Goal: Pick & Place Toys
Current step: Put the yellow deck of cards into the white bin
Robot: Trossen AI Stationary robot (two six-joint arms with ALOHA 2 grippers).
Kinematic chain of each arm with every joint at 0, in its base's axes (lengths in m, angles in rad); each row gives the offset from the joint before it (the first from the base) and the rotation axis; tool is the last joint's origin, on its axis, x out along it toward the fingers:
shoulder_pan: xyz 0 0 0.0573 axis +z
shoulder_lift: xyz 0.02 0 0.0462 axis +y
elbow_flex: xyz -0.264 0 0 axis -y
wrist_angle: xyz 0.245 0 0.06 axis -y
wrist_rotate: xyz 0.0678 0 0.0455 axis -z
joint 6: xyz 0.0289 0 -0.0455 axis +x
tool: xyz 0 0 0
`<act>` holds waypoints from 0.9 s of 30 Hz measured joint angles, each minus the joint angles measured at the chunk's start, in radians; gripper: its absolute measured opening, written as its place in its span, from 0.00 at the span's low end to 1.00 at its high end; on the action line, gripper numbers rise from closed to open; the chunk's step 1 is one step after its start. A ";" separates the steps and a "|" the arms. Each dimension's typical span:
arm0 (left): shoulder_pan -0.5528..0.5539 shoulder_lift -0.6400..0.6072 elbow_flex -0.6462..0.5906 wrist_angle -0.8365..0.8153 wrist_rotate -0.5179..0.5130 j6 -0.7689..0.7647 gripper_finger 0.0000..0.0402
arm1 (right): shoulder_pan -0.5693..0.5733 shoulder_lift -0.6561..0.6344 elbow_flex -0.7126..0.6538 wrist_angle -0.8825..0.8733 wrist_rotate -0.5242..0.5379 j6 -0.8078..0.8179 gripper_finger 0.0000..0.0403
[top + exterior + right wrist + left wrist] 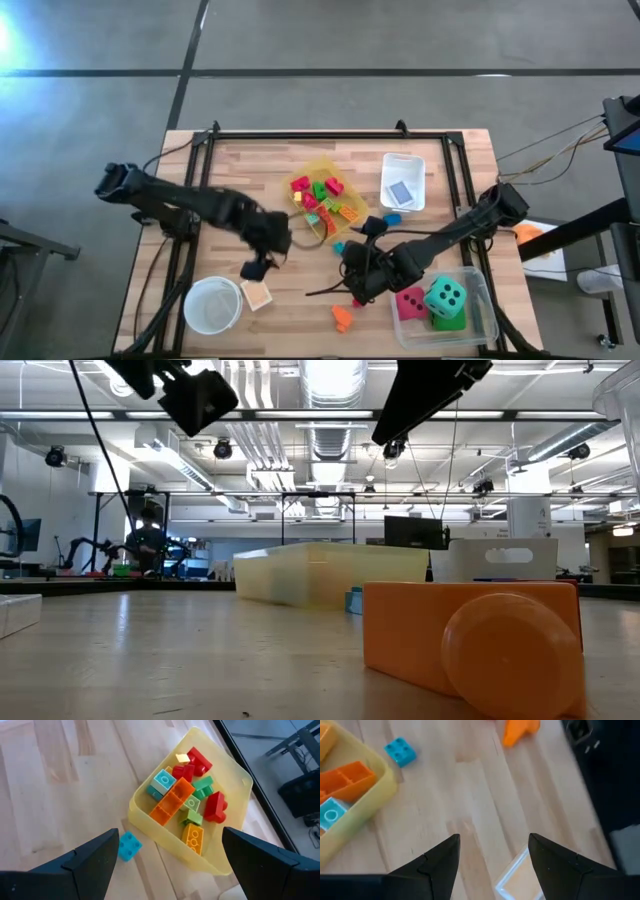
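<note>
Above the table's middle, both grippers hover empty with fingers apart. No writing is readable anywhere. Left gripper [262, 262] hangs over bare wood; a blue block [400, 752] and an orange block [519, 731] lie beyond its fingertips. Right gripper [352, 268] faces the yellow bin [235, 795] of blocks [182, 802] at 11 o'clock. 2 dice [430, 300] sit in the clear bin [487, 305] at 4 o'clock.

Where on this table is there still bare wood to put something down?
Bare wood runs along the far edge of the table, left of the yellow bin, and between the round white bowl and the orange block. It is crowded mid-table, around the right gripper and the clear bin holding dice.
</note>
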 joint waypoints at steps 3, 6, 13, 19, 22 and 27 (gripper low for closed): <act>-0.085 0.033 0.009 0.003 -0.065 -0.006 0.59 | 0.000 -0.001 -0.002 -0.006 0.000 0.000 0.86; -0.158 0.076 0.018 0.005 -0.089 -0.041 0.59 | 0.000 -0.001 -0.006 -0.012 -0.005 0.004 0.86; -0.286 0.229 0.062 -0.031 -0.107 -0.043 0.59 | 0.001 -0.001 -0.006 -0.018 -0.008 0.025 0.86; -0.340 0.353 0.134 -0.124 -0.108 -0.037 0.59 | 0.000 -0.001 -0.006 -0.022 -0.008 0.026 0.86; -0.360 0.394 0.168 -0.152 -0.108 -0.005 0.59 | 0.001 -0.001 -0.006 -0.033 -0.009 0.026 0.86; -0.367 0.414 0.192 -0.161 -0.107 0.009 0.59 | 0.008 -0.001 -0.006 -0.087 -0.012 0.065 0.86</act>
